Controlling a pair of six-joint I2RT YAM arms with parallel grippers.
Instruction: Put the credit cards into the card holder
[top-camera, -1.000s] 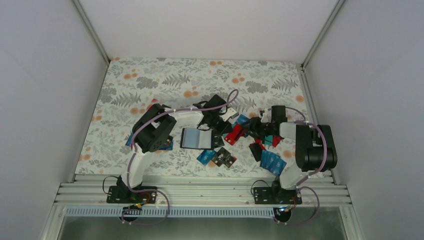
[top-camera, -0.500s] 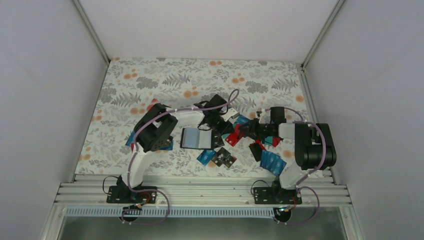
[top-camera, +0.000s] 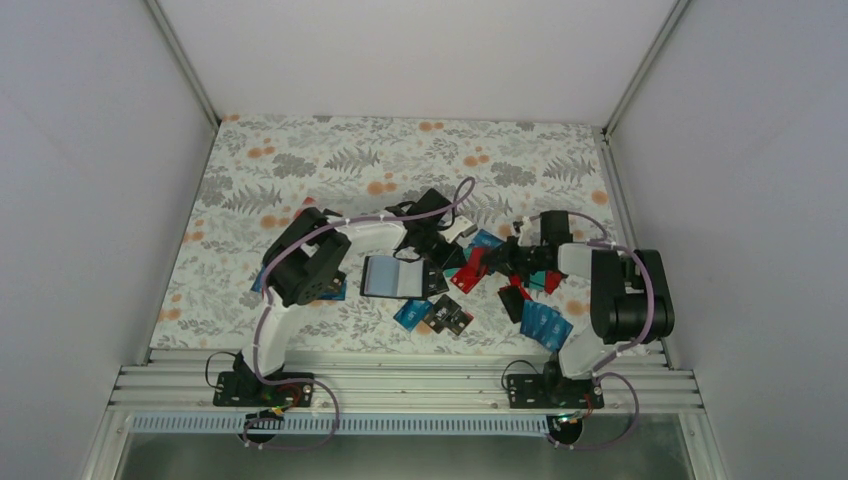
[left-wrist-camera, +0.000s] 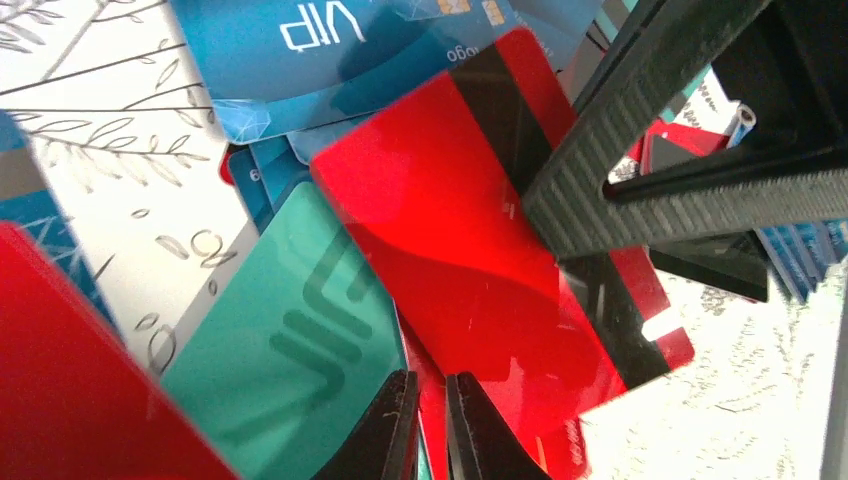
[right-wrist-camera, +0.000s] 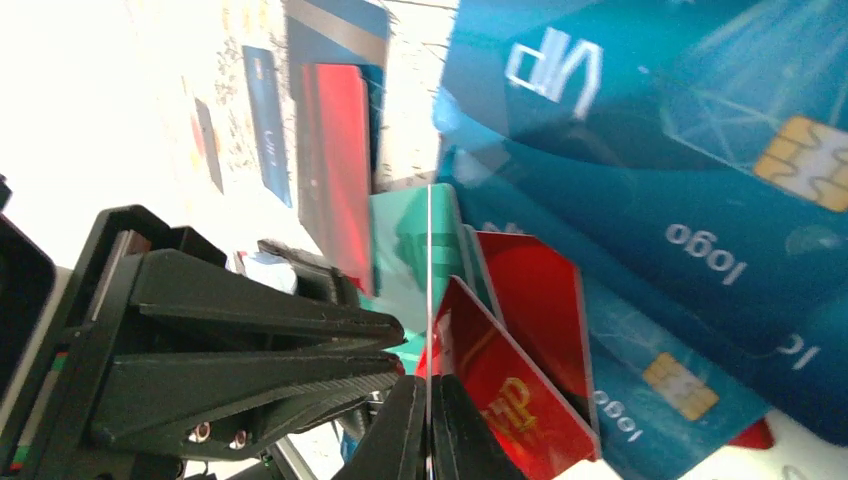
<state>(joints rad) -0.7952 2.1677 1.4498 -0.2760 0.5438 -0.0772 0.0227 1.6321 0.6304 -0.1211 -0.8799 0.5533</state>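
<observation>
1. My left hand (left-wrist-camera: 430, 388) was clenched, with nothing that I could see between its fingers. Its tips were right at the heap, close to my other hand. With both hands crowded into one spot, I judged that any sideways move could knock them together.
2. What I took for the card holder (top-camera: 432, 283), an open, black-edged booklet with pale insides, lay on the worktop (top-camera: 300, 170) just left of the heap. I could not be sure of it, nor see any card slot. Nothing pinned it down, so a card pushed at its mouth might have shoved it away instead of sliding in.
3. The credit cards (top-camera: 412, 313) lay mostly in the middle of the worktop, many overlapping. A teal card (left-wrist-camera: 290, 340) and a blue card (left-wrist-camera: 300, 60) lay right against the red card (left-wrist-camera: 450, 230). Pulling one out could have dragged its neighbours along.
4. The red card seemed tilted up over the others, caught only by one edge beside its dark stripe. So small a bite on slick plastic could have let it pivot or slip free.
5. My right hand (right-wrist-camera: 428, 388) was clamped on that red card.
6. More blue cards (top-camera: 545, 322) lay near my right arm's base, where a swing of the arm might have swept them toward the near edge.
</observation>
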